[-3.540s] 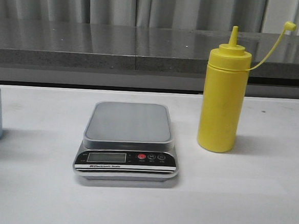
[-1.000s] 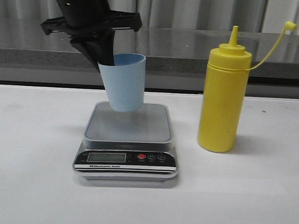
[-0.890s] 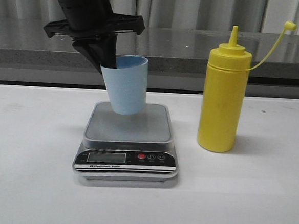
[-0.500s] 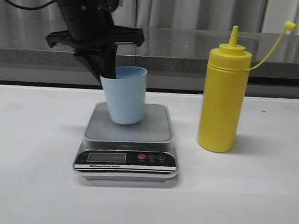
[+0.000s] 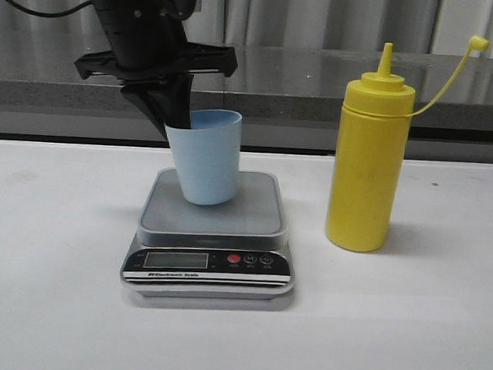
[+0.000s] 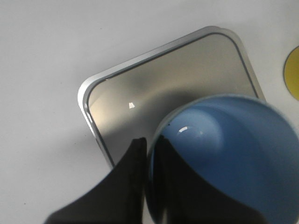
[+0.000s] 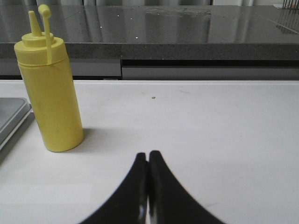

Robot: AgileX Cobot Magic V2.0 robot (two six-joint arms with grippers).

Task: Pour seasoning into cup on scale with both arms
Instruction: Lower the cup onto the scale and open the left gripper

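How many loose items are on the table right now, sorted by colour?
Yellow: 1, the squeeze bottle
Light blue: 1, the cup, on the scale and gripped at its rim by the left gripper
Silver-grey with a black panel: 1, the scale
Total: 3

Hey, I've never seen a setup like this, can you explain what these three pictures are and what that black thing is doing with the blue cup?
It is a two-armed robot at a white table. One picture looks forward over the table; the other two come from cameras on each wrist. The left tool pinches the rim of the blue cup, which sits slightly tilted on a silver kitchen scale. A yellow squeeze bottle stands beside the scale, untouched. The right tool is closed and empty, pointing past the bottle.
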